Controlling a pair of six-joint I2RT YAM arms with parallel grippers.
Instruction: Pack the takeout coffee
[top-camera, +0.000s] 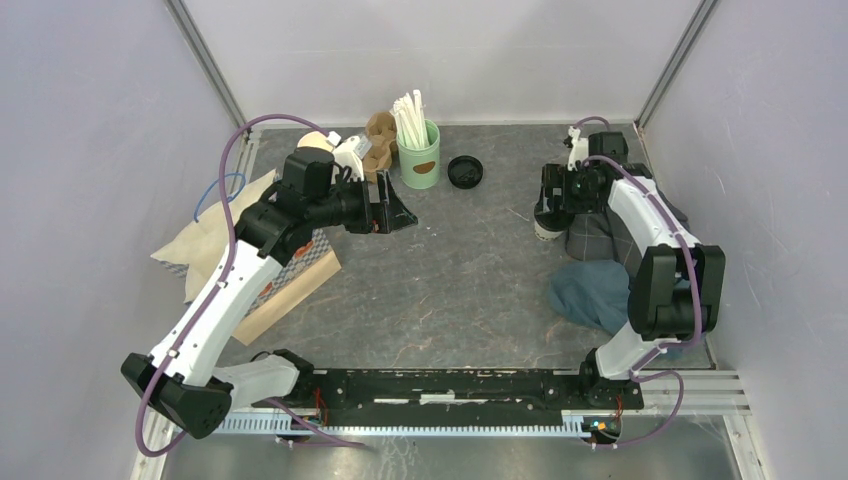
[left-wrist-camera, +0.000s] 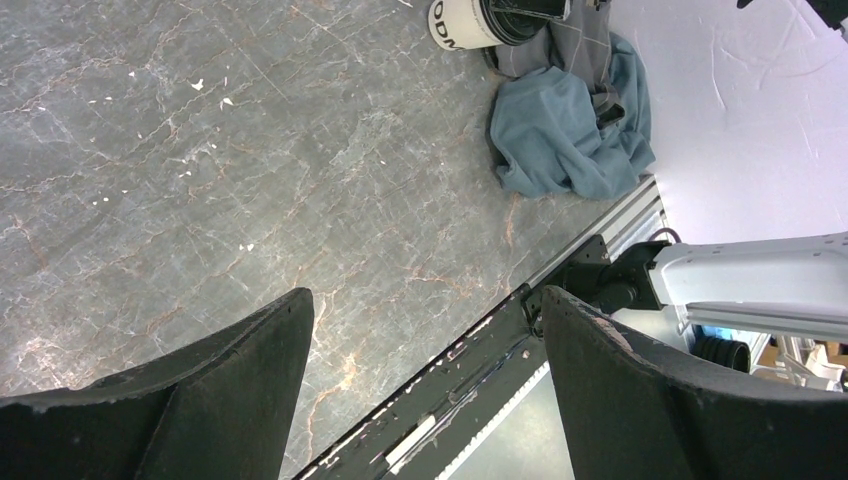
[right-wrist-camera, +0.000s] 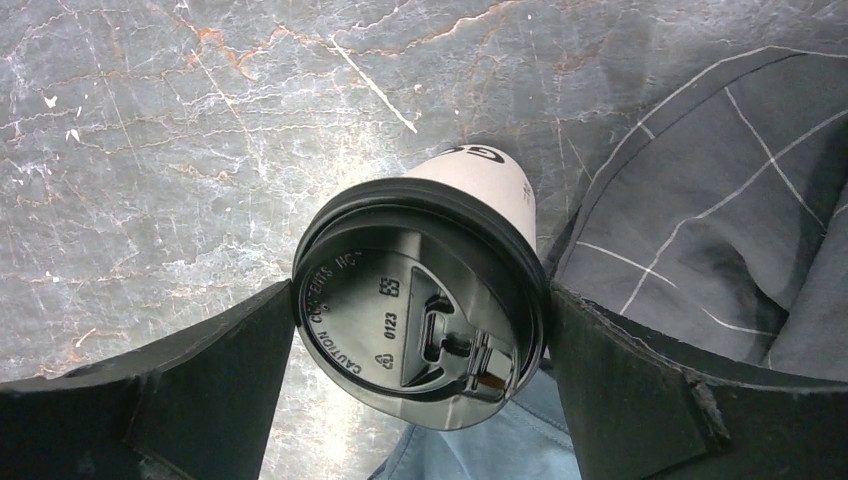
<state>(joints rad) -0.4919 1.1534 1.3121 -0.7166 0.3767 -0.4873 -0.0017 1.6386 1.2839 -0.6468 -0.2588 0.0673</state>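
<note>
The takeout coffee, a white printed paper cup under a black lid, stands on the table at the right; the left wrist view shows it far off. My right gripper is open and straddles the lid, one finger at the rim's left and the other at its right, with almost no gap. In the overhead view this gripper hangs over the cup. My left gripper is open and empty, held above the table's left middle; between its fingers I see bare table and the base rail.
A blue cloth and a grey checked cloth lie right beside the cup. A loose black lid, a green cup of straws and a brown cup carrier stand at the back. A brown paper bag lies under the left arm.
</note>
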